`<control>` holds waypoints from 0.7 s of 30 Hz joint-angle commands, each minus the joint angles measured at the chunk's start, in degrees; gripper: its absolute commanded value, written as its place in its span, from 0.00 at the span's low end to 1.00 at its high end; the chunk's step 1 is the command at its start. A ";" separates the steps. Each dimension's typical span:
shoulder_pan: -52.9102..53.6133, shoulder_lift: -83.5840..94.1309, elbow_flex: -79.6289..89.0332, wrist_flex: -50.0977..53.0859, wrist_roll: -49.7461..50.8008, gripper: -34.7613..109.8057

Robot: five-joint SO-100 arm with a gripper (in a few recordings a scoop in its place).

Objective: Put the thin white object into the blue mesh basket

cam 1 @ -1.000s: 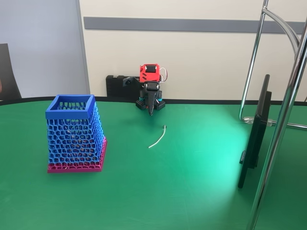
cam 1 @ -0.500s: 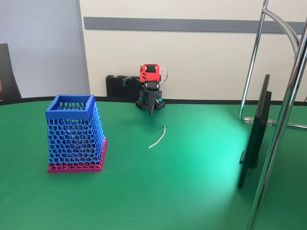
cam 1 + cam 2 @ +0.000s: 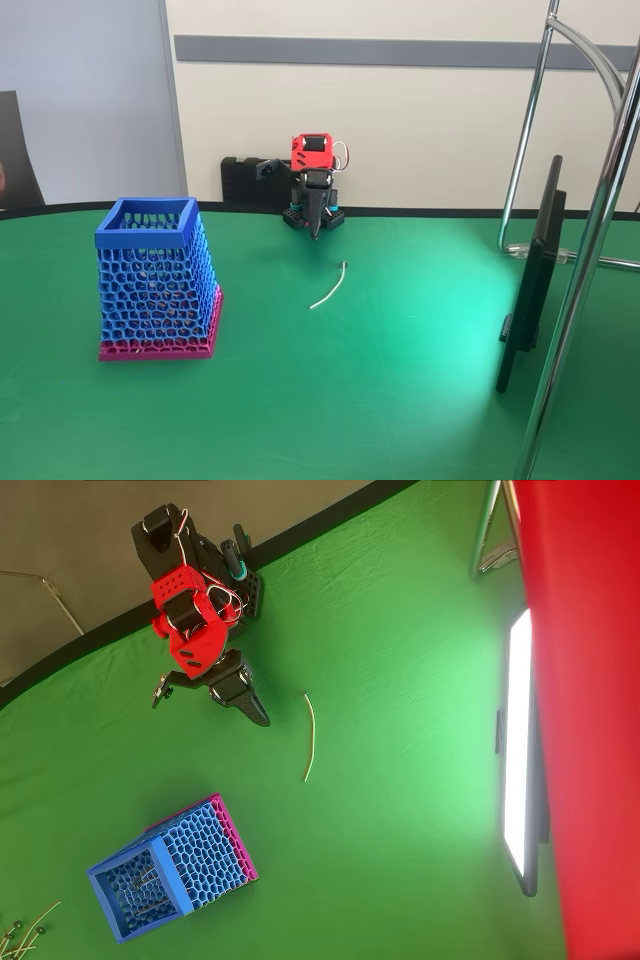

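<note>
White and slender, the strip (image 3: 329, 286) lies flat on the green tablecloth (image 3: 400, 380), gently curved, out in the open in front of the arm, to the right of the basket (image 3: 156, 280). In the overhead view the strip (image 3: 309, 736) sits just beside the gripper (image 3: 262, 718), apart from it, and well apart from the basket (image 3: 170, 868), which stands upright with its square blue rim open to the top and its pink base on the cloth.

The gripper (image 3: 315, 228) hangs folded down close to the arm's base, pointing at the cloth. Its fingers come together to a narrow dark tip with no gap showing between them, and they hold nothing.

My guess is that the strip is very light and somewhat springy, likely smooth plastic, so it could slide or flick away if pressed at one end. Lying so flat on soft cloth, it gives the fingers little to get under. Taking it near the middle of its curve, with the fingers straddling it crosswise, looks the safest hold; gripped at an end it would probably droop or swing on the way to the basket. Its length seems close to the width of the rim, so tipping it end-down should help it drop in.

Several thin pale bits show through the basket's mesh, but what they are is hard to make out. The strip's end nearer the arm has a small dark head; the other end is plain.
</note>
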 commanded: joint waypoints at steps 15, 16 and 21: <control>0.35 -21.80 -11.34 -6.77 -2.90 0.24; 0.70 -24.08 -12.92 -6.77 -2.90 0.24; 1.49 -32.70 -18.90 -7.21 -5.10 0.25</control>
